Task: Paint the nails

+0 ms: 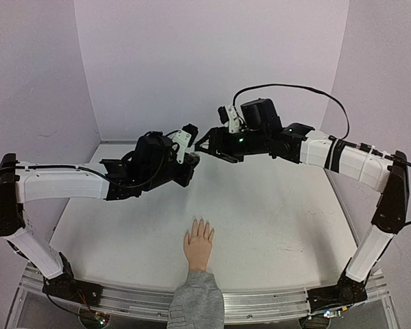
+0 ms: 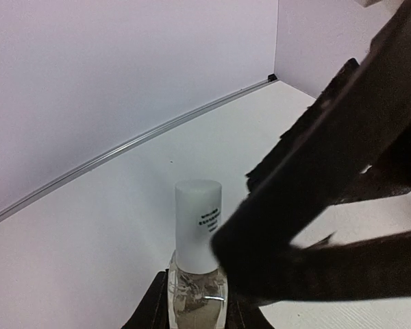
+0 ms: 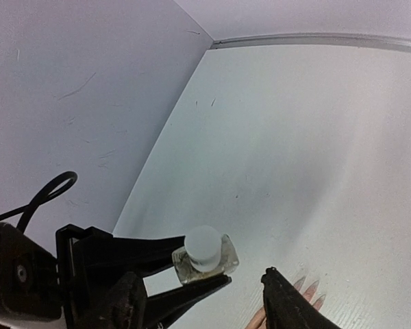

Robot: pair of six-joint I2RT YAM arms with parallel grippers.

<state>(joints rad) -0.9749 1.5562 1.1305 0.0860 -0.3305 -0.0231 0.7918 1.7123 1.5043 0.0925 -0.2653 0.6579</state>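
A small clear bottle (image 2: 196, 291) with a white cap (image 2: 198, 229) stands upright in my left gripper (image 2: 196, 305), which is shut on its glass body and holds it well above the table. It also shows in the right wrist view (image 3: 204, 255) and the top view (image 1: 192, 157). My right gripper (image 3: 205, 308) is open, and its dark fingers (image 2: 329, 205) sit right beside the cap, one overlapping its right side. The flesh-coloured hand (image 1: 198, 245) with a grey cuff lies palm down near the front edge. Its pale nails (image 1: 201, 223) point away from me and also show in the right wrist view (image 3: 308, 284).
The white table (image 1: 281, 205) is bounded by lilac walls at the back and both sides. A metal rail (image 1: 260, 305) runs along the near edge between the arm bases. A black cable (image 1: 294, 89) loops above the right arm.
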